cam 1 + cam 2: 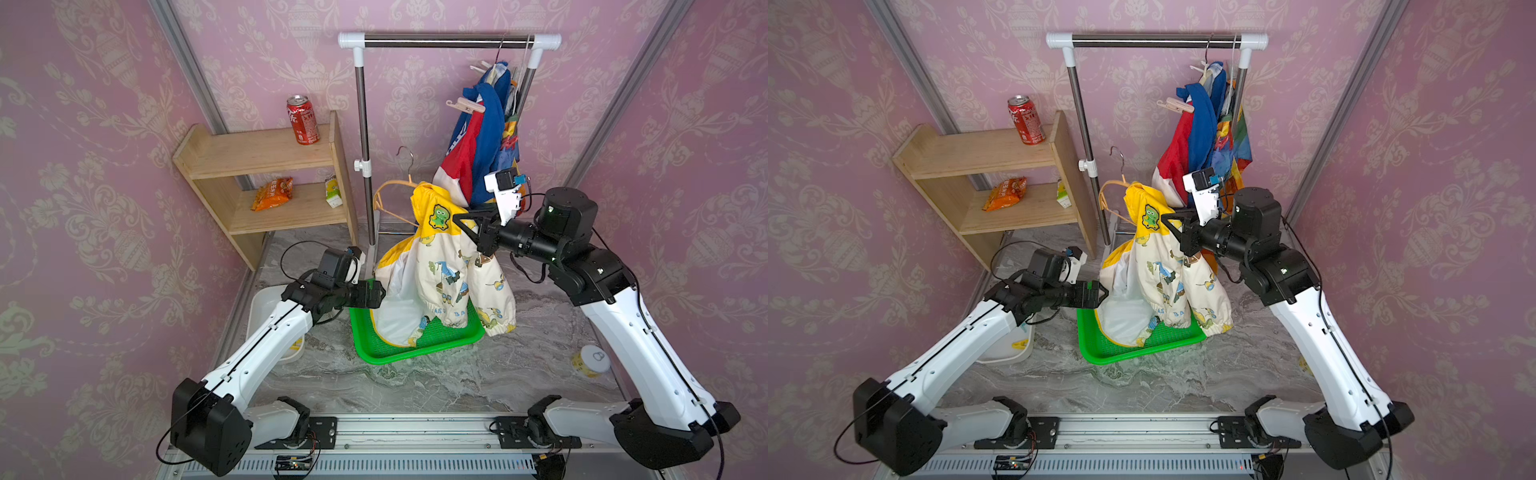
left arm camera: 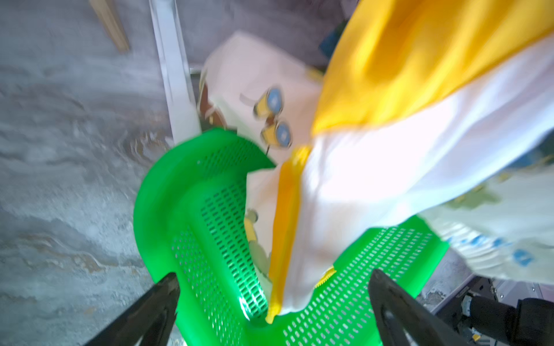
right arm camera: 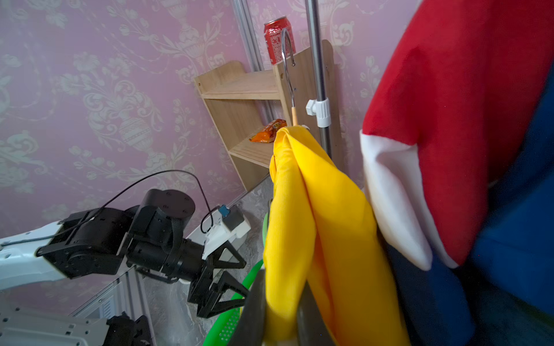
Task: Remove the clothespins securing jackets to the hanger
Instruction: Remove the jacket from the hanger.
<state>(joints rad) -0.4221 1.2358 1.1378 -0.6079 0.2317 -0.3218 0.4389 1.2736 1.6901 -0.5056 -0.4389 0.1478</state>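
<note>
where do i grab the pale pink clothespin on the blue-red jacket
Pinch the pale pink clothespin across its free handle ends. These jut sideways from the blue-red jacket toward the bare middle of the rack, so coming in from that open side looks best.

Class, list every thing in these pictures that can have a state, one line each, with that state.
yellow jacket: held up, hem lying in the green tray.
right gripper: shut on the yellow jacket.
left gripper: open, at the yellow jacket's hem.
blue-red jacket: hanging on the rail.
pink clothespin: clipped on the blue-red jacket.
soda can: upright on the shelf.
</note>
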